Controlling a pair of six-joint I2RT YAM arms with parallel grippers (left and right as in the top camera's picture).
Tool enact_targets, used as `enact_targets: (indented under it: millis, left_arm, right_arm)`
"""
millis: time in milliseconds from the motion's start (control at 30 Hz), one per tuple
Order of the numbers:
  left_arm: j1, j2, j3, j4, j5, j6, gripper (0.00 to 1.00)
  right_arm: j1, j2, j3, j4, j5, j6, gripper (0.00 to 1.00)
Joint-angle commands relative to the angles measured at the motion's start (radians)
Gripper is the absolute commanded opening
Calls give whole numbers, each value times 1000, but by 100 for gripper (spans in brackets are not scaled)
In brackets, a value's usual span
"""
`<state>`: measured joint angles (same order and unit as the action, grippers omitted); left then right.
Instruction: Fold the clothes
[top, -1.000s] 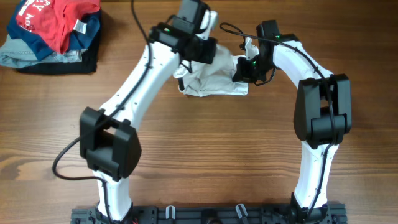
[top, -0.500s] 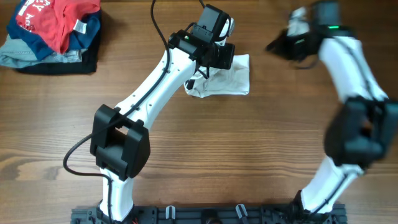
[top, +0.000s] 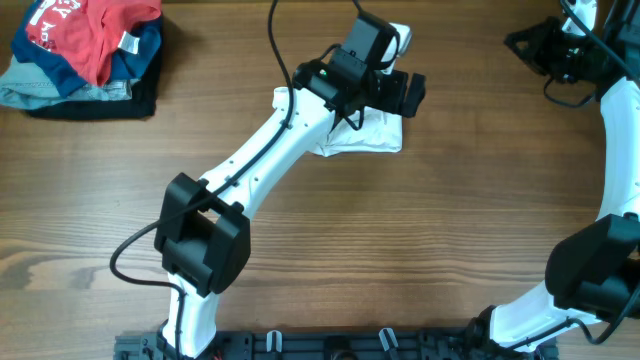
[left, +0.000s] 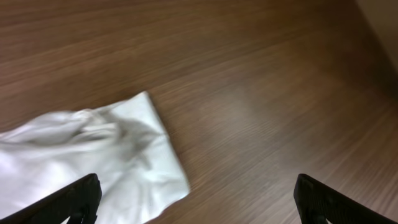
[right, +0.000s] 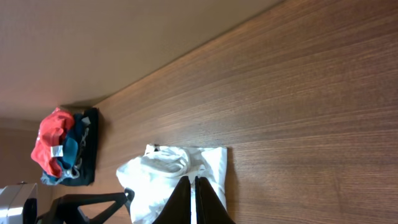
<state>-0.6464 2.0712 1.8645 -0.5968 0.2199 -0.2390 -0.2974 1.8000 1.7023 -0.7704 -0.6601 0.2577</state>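
Observation:
The clothes (top: 372, 134) are a white garment lying bunched in a small folded heap on the wooden table, partly hidden under my left arm. My left gripper (top: 400, 92) hovers over the heap's right end, open wide. In the left wrist view its two black fingertips (left: 79, 199) stand far apart; the garment's corner (left: 99, 158) lies below, untouched. My right gripper (top: 528, 44) is far off at the back right, shut and empty. In the right wrist view its fingers (right: 200, 200) are pressed together, with the white garment (right: 165, 171) well beyond them.
A pile of red, blue and black garments (top: 85, 50) sits at the back left corner and shows in the right wrist view too, as that same pile (right: 65, 146). The table's far edge (right: 186, 53) meets a wall.
My right gripper has left the garment and swung away to the back right. The left gripper has shifted right over the heap and opened. The garment stays on the table.

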Motion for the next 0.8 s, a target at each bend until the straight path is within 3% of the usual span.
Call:
enact_targets:
  millis: [0,100,233,333,367,500,600,767]
  left_arm:
    - [11,-14,3,22,16,-5,100]
    - [59,-81,11,23,14,-19,100]
    - [206,-214,14,10,15,-131,100]
    - [324,-291,14,-29,15,-166,100]
    - [415,-333,14,-77,14,-166,100]
    - [553,-352,14,-198,14,-166,100]
    - [600,-348,14,-268,11,-166,100]
    - [613,-348,14,-303,-28,-161,100]
  right_arm:
    - [3,9,-7,-5,-26,-6,4]
    - [9,14,-9,-11,-26,-23,4]
    - [63,47,-9,-11,-26,-53,9]
    - [136,82,-9,-3,-31,-100,24]
    - [208,113,-9,19,-33,-126,38]
    - [364,196,-9,107,-29,-155,70]
    - [452,259,-9,148,-12,-207,81]
    - [547,355,-9,158,93,-268,83]
